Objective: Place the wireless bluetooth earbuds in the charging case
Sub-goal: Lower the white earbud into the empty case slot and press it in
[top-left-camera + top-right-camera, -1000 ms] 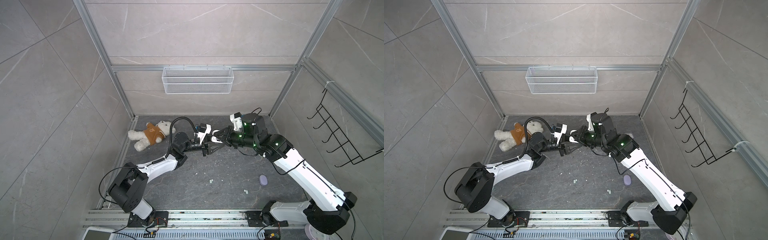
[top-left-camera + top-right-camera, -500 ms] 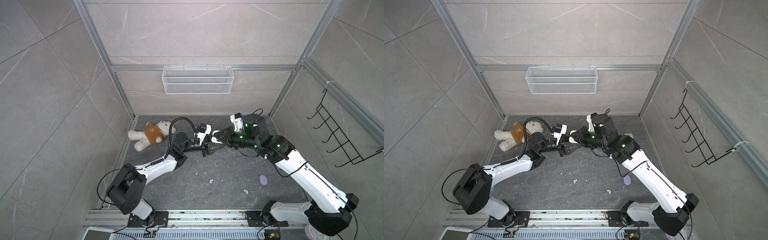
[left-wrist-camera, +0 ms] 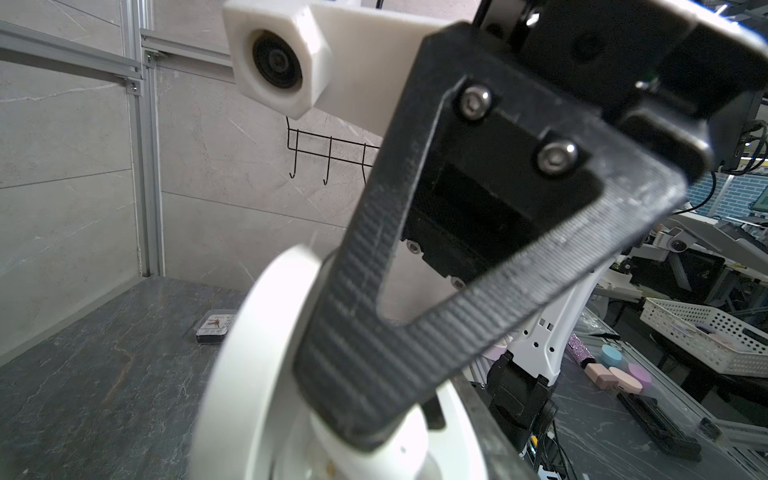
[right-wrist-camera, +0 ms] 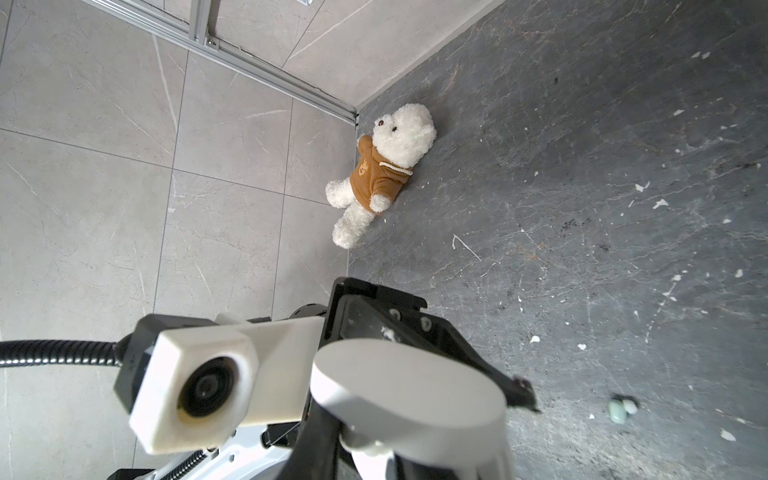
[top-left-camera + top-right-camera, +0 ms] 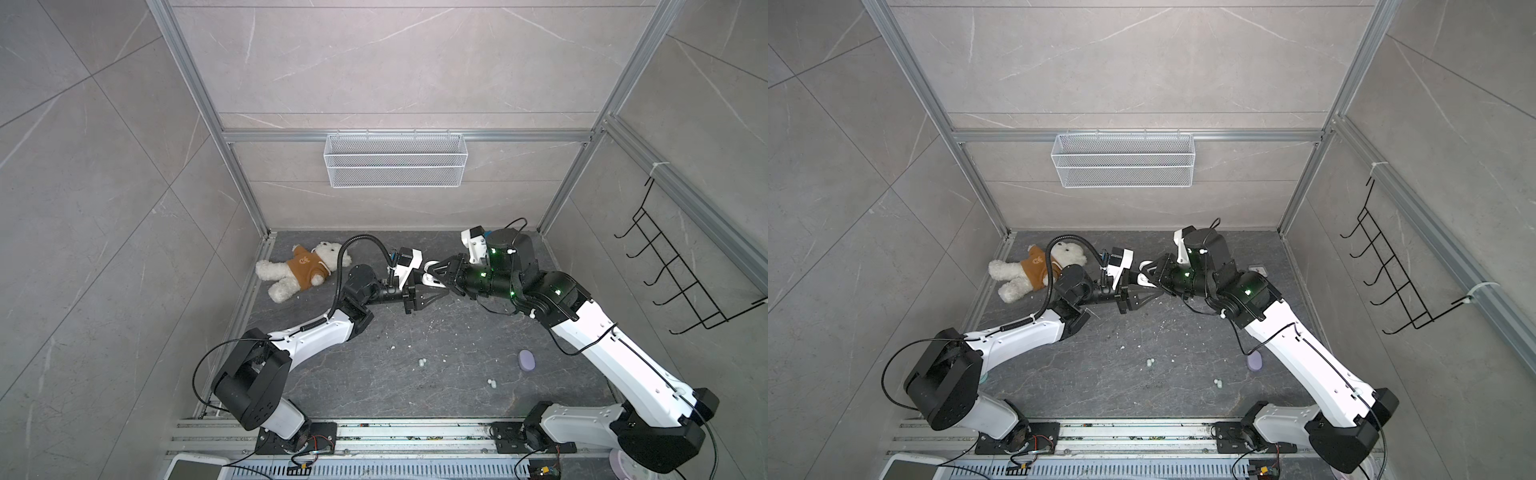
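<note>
Left end effector [image 5: 436,287] still grips charging case [image 4: 407,386]; right end effector [image 5: 437,272] lingers

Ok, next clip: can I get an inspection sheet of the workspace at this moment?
Surface: dark stone-look table, scuffed, strewn with white specks.
Job's things: white charging case, lid open, in the left gripper; one earbud loose mid-table; second one nearer the right arm.
Clutter: teddy bear back left; lilac oval item front right; small flat box back right.
Grippers: left gripper shut on the charging case; right gripper at the case's opening, jaw state unclear.
Cables: black hose arching over the left arm; slack black cable at its base.
Surroundings: wire basket on the back wall; hook rack on the right wall.
</note>
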You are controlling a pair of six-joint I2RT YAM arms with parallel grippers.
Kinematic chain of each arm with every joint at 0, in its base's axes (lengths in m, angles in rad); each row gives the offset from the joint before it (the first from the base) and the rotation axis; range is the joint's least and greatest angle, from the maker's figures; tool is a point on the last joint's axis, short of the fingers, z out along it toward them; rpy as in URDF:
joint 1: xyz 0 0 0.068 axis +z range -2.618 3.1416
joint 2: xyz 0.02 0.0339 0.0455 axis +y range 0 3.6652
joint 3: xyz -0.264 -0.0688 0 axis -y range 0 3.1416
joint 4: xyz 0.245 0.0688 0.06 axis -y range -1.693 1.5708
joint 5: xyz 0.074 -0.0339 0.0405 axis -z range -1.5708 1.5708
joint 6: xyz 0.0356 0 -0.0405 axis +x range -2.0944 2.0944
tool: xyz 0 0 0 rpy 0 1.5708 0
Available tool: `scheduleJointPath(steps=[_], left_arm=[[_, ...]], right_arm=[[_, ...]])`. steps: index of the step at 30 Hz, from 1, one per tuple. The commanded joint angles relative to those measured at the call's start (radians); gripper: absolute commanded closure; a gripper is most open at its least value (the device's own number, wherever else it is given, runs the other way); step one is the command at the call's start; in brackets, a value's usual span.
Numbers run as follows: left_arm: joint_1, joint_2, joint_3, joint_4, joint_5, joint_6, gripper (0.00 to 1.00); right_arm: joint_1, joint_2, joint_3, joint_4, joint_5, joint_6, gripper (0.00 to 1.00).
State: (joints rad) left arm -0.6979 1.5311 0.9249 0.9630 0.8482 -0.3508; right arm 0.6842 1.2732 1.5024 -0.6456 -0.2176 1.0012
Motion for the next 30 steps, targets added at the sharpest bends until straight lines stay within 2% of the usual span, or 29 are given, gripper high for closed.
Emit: scheduleJointPath(steps=[1, 17, 25, 30], left_arm=[[0.0, -0.055, 0.008, 0.063, 0.002, 0.034, 0.79], [0.0, -0.054, 0.01, 0.048, 0.002, 0.063, 0.79], [0.0, -0.061, 0.012, 0.048, 0.013, 0.072, 0.79], [0.0, -0.068, 0.008, 0.029, 0.015, 0.123, 0.79]], right_arm=[[0.005, -0.014, -0.01, -0.033, -0.001, 0.004, 0.73], [0.014, 0.0, 0.008, -0.022, -0.037, -0.003, 0.7], [0.014, 0.031, 0.046, -0.092, -0.003, -0.052, 0.68], [0.014, 0.047, 0.083, -0.133, 0.01, -0.086, 0.66]])
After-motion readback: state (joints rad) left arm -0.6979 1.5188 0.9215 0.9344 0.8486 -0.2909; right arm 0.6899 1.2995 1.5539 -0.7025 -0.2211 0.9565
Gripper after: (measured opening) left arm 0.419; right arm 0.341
